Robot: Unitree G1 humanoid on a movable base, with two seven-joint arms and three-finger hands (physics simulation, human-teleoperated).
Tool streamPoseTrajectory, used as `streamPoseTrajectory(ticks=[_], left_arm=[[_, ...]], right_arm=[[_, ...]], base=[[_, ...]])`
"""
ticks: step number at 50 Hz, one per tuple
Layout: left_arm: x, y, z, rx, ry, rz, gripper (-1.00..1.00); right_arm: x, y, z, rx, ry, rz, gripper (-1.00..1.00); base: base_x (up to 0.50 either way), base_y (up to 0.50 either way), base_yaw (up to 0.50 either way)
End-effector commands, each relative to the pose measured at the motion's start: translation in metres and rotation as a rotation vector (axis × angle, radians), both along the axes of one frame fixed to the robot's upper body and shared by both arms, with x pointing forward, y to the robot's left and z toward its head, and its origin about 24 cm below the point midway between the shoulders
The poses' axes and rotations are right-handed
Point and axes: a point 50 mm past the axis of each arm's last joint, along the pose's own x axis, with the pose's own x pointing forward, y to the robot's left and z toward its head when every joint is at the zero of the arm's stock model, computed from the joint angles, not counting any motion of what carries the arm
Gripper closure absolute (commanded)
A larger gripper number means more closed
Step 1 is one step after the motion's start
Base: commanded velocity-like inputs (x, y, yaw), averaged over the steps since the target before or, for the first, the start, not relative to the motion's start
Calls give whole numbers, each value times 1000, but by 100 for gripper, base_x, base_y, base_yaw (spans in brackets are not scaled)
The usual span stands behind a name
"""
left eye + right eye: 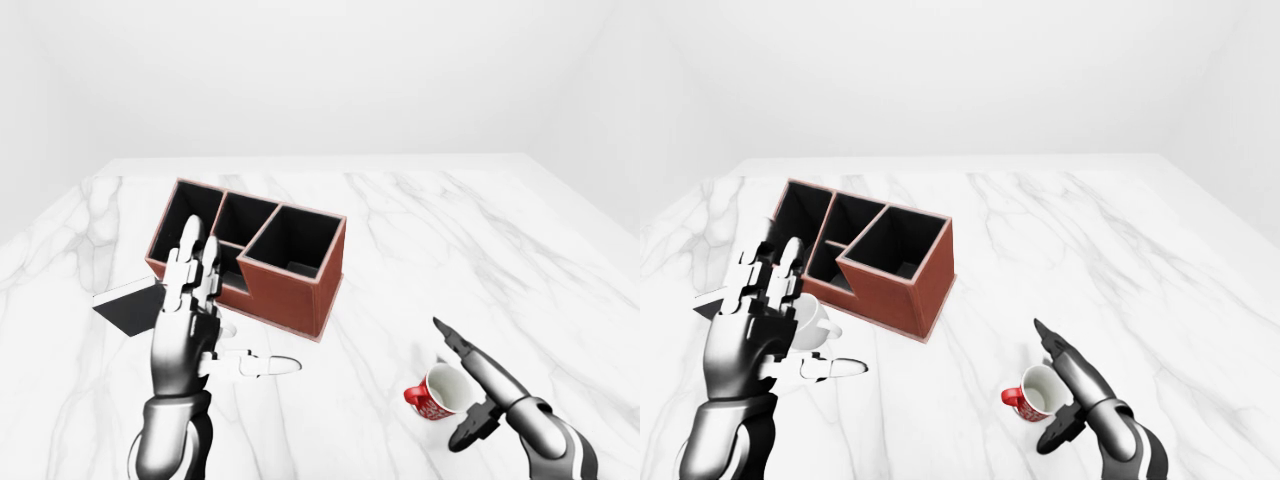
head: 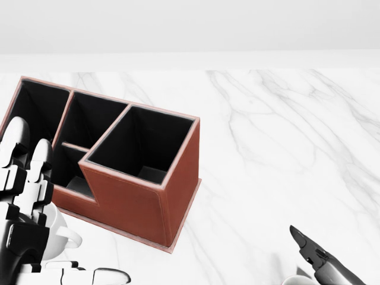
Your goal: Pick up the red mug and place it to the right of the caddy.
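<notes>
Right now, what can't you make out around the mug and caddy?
- Red mug: head view's bottom edge cuts off nearly all of it.
- White cup: partly behind the left hand in every view.
- Caddy floors: too dark.
- Flat dark item: unidentifiable, partly behind the left hand.

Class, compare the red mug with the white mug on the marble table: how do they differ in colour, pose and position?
The red mug is red outside with a white inside; the white mug is white all over. The red mug stands upright, its mouth showing, and the white mug seems upright too. The red mug sits by the right hand, lower right of the caddy; the white mug sits behind the left hand. Both have handles.
</notes>
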Motion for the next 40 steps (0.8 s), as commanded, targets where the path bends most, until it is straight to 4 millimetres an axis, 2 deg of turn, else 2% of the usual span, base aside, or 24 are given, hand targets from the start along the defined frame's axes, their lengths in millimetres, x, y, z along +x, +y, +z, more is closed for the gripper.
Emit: streamPoseTrajectory(ticks=[1,13,14,15,16,35,40], left_arm=[[-1,1,0,-1,0,2,-100],[0,0,1,0,-4,2,-100],[0,0,0,0,-1,2,-100],[0,0,0,0,0,2,-100],[0,0,0,0,-2,2,-100],[0,0,0,-2,1,4,-100],[0,-1,-1,-1,6,-1,-100]], right_arm=[[-3,2,-13,17,58,8,-100],[-4,-6,-12,9,58,-11,-100],[-5,-7,-13,8,63,-15,-63],[-7,-8,-13,9,64,-19,55],[-10,-10,-14,6,72,-29,100],[-8,-14,-1,-12,11,-59,100],[1,-15,21,-29,-76,-76,100]], base=[[0,0,0],[0,0,0],[0,0,0],[0,0,0],[0,0,0],[0,0,0],[0,0,0]])
